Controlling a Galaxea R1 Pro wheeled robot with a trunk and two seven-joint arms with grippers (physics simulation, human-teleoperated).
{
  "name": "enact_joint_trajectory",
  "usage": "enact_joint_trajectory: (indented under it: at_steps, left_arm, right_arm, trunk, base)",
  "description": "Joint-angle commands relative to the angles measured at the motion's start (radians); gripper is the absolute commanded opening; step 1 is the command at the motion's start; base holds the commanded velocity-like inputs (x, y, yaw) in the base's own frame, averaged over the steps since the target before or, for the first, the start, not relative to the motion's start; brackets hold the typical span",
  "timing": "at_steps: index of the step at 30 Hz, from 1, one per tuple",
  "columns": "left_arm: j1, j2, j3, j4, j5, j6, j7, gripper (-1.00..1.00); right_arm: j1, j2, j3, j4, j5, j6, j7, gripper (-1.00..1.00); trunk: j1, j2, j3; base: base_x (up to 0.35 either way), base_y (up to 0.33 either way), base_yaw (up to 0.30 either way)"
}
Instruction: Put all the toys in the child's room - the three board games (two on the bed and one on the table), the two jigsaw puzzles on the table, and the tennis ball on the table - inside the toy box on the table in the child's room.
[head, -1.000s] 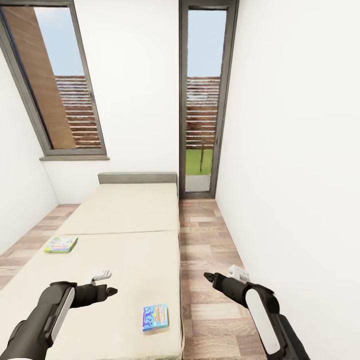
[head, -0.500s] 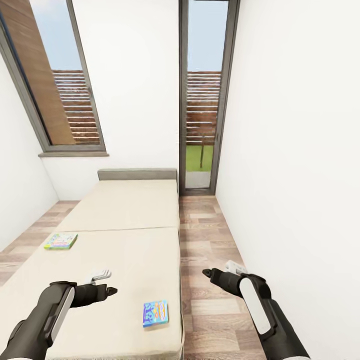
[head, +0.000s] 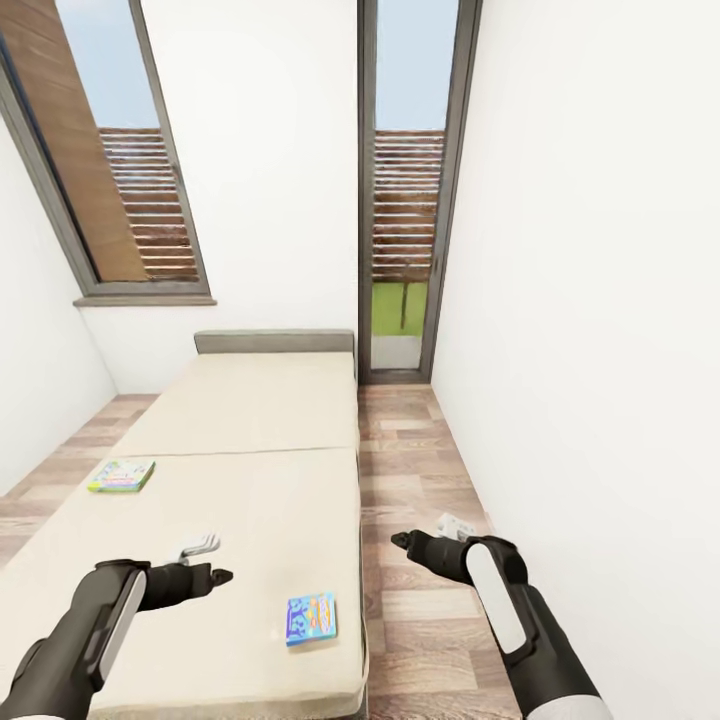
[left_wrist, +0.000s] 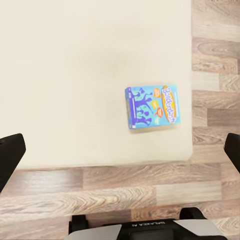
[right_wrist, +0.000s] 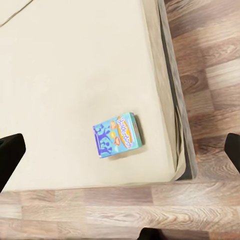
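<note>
Two board games lie on the bed (head: 250, 430), a low cream mattress. A blue box (head: 311, 618) sits near the bed's right front edge; it is also in the left wrist view as the blue box (left_wrist: 152, 107) and in the right wrist view as the blue box (right_wrist: 118, 134). A green box (head: 121, 475) rests at the bed's left edge. My left gripper (head: 210, 561) hovers open over the mattress, left of the blue box. My right gripper (head: 426, 532) hangs open over the floor, right of the bed. Both wrist views show the fingers spread wide with nothing between them.
Wood-plank floor (head: 420, 470) runs along the bed's right side up to a tall glass door (head: 405, 200). A white wall (head: 600, 350) closes the right. A large window (head: 110, 160) is at the back left, above the grey headboard (head: 275, 342).
The whole view has shifted a little, so the bed and boxes sit higher in the picture. My right gripper has drifted left, closer to the bed's edge. The left arm holds about the same pose.
</note>
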Motion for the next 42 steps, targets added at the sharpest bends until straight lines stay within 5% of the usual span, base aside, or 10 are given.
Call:
enact_joint_trajectory:
  at_steps: [1,11,36,42]
  left_arm:
    - [-0.001,0.0,0.01,-0.002,0.001,0.006,-0.003,1.0]
    - [-0.001,0.0,0.029,-0.005,0.001,0.007,-0.003,1.0]
    - [-0.001,0.001,0.035,-0.027,0.003,0.01,-0.006,1.0]
    - [0.0,0.015,0.064,-0.072,0.005,0.015,-0.071,1.0]
  right_arm:
    - [-0.005,0.003,0.013,0.005,-0.009,0.004,-0.01,1.0]
    - [-0.019,0.001,0.06,0.037,-0.007,0.002,-0.01,1.0]
    - [-0.024,0.006,0.07,0.047,-0.006,-0.002,-0.038,1.0]
    - [-0.024,0.008,0.072,0.048,-0.008,-0.002,-0.072,1.0]
  trunk:
    - [0.001,-0.002,-0.004]
    - [0.001,-0.002,-0.02]
    - [0.001,-0.002,-0.061]
    - [0.001,-0.002,-0.07]
  base:
    - [0.0,0.0,0.0]
    - [0.0,0.103,0.0]
    - [0.0,0.026,0.0]
    - [0.0,0.0,0.0]
